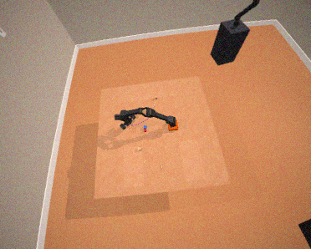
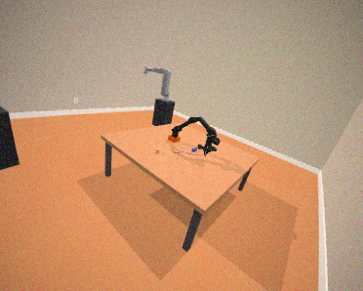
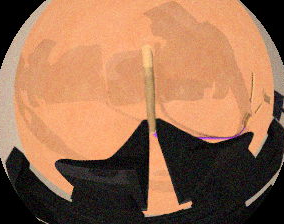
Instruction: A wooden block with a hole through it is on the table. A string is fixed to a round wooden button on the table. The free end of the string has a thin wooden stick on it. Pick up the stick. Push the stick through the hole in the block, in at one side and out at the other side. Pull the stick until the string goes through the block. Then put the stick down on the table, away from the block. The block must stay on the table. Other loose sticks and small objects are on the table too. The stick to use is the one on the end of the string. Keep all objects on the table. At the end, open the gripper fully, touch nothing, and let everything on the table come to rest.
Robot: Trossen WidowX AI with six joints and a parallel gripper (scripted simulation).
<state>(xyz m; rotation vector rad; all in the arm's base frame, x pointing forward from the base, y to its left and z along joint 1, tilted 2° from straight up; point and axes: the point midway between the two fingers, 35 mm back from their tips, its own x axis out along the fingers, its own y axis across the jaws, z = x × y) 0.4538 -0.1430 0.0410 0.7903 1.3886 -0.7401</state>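
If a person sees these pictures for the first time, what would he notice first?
Probably the black arm bent low over the middle of the table, from its orange base. In the wrist view, the claw is shut on a thin wooden stick pointing forward above the table.

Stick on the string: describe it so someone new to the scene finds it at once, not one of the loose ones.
Start at the black arm on the table and follow it to its gripper. The stick is the thin pale wooden rod clamped between the gripper's fingers, pointing straight out ahead of them. Unlike the loose sticks lying flat on the table, it is held and has a purple string trailing from it.
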